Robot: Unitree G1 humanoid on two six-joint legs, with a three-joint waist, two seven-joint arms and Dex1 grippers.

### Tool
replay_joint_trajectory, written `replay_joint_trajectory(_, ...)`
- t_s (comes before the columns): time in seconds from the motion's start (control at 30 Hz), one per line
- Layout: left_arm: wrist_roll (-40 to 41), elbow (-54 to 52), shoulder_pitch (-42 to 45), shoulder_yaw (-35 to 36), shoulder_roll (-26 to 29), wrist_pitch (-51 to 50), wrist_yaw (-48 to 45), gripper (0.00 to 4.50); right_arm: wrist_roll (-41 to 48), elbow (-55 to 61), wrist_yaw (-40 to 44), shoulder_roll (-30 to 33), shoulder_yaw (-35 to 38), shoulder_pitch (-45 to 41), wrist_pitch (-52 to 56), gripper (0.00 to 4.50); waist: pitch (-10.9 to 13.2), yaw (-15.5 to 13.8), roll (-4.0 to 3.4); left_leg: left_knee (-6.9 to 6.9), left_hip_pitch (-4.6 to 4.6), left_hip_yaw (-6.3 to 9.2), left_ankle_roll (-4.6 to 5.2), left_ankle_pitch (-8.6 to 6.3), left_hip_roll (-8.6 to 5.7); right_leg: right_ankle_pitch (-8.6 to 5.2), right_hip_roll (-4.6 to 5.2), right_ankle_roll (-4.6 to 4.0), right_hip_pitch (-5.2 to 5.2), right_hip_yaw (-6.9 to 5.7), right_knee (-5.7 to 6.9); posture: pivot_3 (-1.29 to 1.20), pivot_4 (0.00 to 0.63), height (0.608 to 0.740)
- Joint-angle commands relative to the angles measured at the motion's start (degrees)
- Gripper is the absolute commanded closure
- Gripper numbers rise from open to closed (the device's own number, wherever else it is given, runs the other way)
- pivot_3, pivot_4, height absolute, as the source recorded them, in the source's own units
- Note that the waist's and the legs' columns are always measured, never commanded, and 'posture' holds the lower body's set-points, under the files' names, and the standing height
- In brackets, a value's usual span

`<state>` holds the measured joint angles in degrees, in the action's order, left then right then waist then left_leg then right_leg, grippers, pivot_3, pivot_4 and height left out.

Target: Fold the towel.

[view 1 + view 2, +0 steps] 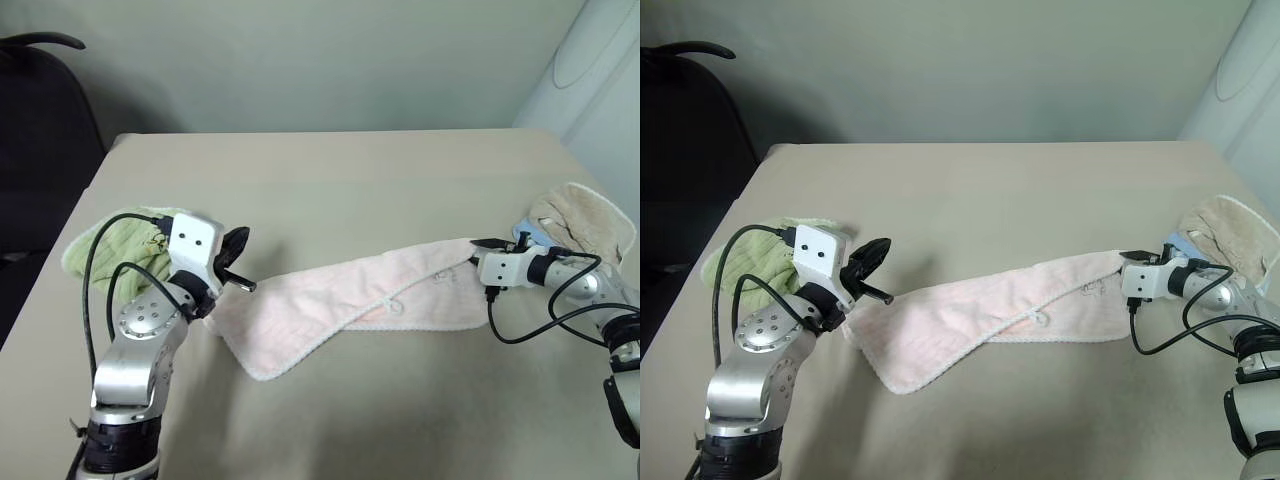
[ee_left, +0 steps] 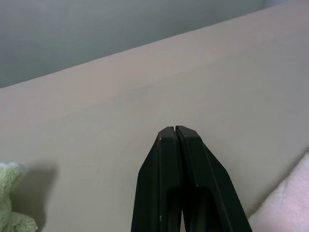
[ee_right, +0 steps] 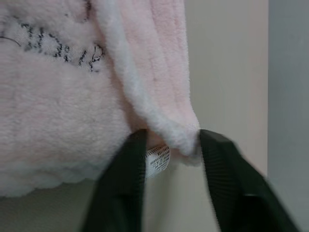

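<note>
Three cloths lie on one beige table (image 1: 330,180). Nearest, mid-frame, the pink towel (image 1: 350,300) stretches long, running from lower left up to the right. At its left end, the left gripper (image 1: 237,262) has its fingers pressed together, holding nothing. At its right end, the right gripper (image 3: 169,145) straddles a corner, fingers partly spread. Farther back, a green cloth (image 1: 115,250) sits left and a beige towel (image 1: 585,220) right.

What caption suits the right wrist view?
Right gripper straddling a corner of the pale pink terry towel on the beige table.
</note>
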<state>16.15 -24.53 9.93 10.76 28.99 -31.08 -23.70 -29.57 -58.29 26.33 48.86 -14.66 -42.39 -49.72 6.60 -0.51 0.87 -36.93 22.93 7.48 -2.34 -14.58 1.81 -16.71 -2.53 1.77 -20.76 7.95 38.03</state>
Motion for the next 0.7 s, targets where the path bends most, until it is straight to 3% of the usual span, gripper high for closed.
replay_joint_trajectory(0.03, 2.51, -4.24, -1.7, 1.75, 3.64, 1.46, -5.29, 4.42, 0.47, -0.03, -1.12, 1.29, 0.04, -1.26, -1.08, 4.22, 0.0, 0.0, 0.0, 0.0, 0.0, 0.0, 0.0, 0.0, 0.0, 0.0, 0.0, 0.0, 0.01, 0.0, 0.0, 0.0, 0.15, 0.74)
replay_joint_trajectory(0.07, 2.88, -4.61, -2.65, 1.86, 5.44, 1.95, -7.49, 4.42, 0.39, -0.05, -1.21, 1.22, -0.03, -1.25, -1.06, 4.48, 0.0, 0.01, 0.0, 0.0, 0.0, 0.0, 0.0, 0.0, 0.0, 0.0, 0.0, 0.0, 0.01, -0.01, -0.01, 0.0, 0.15, 0.74)
replay_joint_trajectory(0.23, 3.82, -3.48, -7.45, 2.73, 14.41, 5.48, -18.1, 4.42, 0.35, 0.14, -2.69, 0.12, -0.02, -1.18, -0.18, 4.48, 0.0, 0.08, 0.0, 0.05, 0.0, 0.01, -0.01, 0.0, 0.02, 0.01, 0.0, -0.02, -0.03, 0.0, -0.01, 0.0, 0.15, 0.74)
replay_joint_trajectory(0.33, 9.54, -4.11, -10.84, 5.12, 18.95, 5.54, -27.47, 4.24, 0.89, 0.53, -3.26, -0.32, 0.27, -1.08, 0.15, 4.5, 0.0, 0.1, 0.0, 0.09, 0.03, 0.0, -0.01, -0.01, 0.03, 0.02, 0.01, -0.04, -0.07, 0.01, -0.02, 0.0, 0.15, 0.74)
replay_joint_trajectory(0.43, 11.86, -3.87, -14.73, 5.68, 24.91, 6.87, -37.57, 3.48, 0.82, 0.97, -4.09, -0.3, 0.37, -0.83, 0.26, 4.5, 0.0, 0.08, -0.01, 0.12, 0.07, 0.01, -0.01, -0.01, 0.04, 0.03, 0.01, -0.06, -0.1, 0.0, -0.02, 0.0, 0.15, 0.74)
replay_joint_trajectory(0.53, 12.1, -3.03, -16.12, 4.33, 29.03, 8.3, -43.88, 2.32, 0.97, 1.35, -4.51, -0.3, 0.41, -0.51, 0.3, 4.5, 0.0, 0.03, -0.01, 0.12, 0.09, 0.02, -0.01, -0.02, 0.04, 0.03, 0.02, -0.06, -0.1, -0.01, -0.01, 0.0, 0.15, 0.74)
replay_joint_trajectory(0.7, 11.2, -2.82, -15.77, -0.56, 31.7, 10.38, -50.22, 0.63, 1.49, 2.4, -5.01, -0.34, 0.64, 0.65, 0.36, 4.5, 0.01, 0.04, -0.02, 0.14, 0.1, 0.02, 0.0, -0.03, 0.04, 0.03, 0.04, -0.06, -0.12, -0.01, -0.02, 0.0, 0.15, 0.74)
